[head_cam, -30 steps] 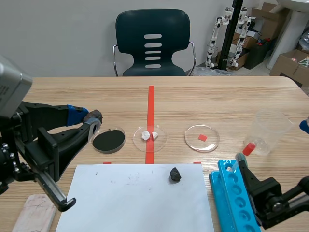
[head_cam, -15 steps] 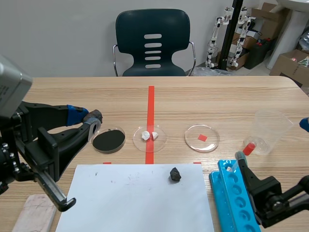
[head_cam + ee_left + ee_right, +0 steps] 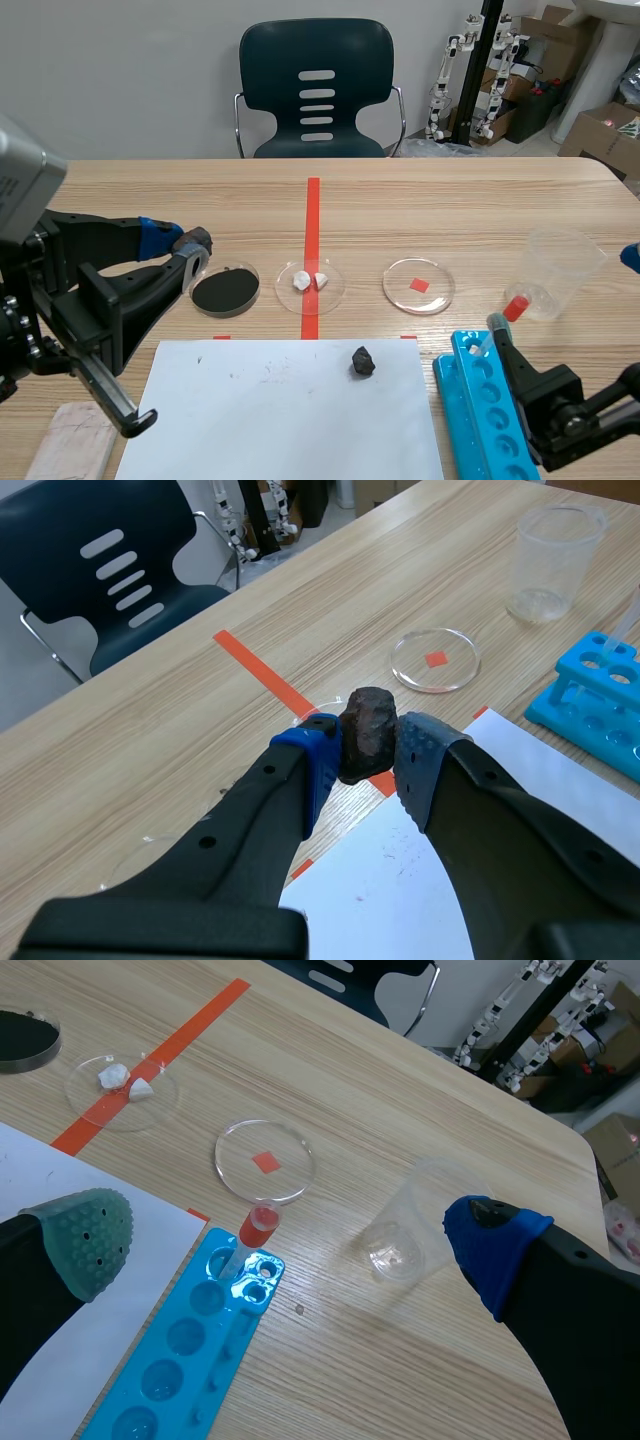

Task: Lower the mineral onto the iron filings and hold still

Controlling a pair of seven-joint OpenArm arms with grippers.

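My left gripper [image 3: 367, 744] is shut on a dark brown mineral [image 3: 368, 718], pinched between its blue pads. In the scene view the left gripper [image 3: 190, 244] hangs above the table, just left of a round dish of black iron filings [image 3: 225, 290]. The mineral [image 3: 198, 240] shows as a small dark lump at its fingertips, higher than the dish and not touching it. A second black rock [image 3: 362, 361] lies on the white paper [image 3: 250, 420]. My right gripper [image 3: 290, 1235] stands open with nothing in it, low at the right over a blue tube rack [image 3: 190, 1360].
On the red tape line sits a dish with white pieces [image 3: 310, 284]; to its right is a dish with a red square [image 3: 418, 285]. A clear beaker [image 3: 558, 268] and a red-capped tube [image 3: 514, 305] stand at the right. A pale block [image 3: 68, 442] lies front left.
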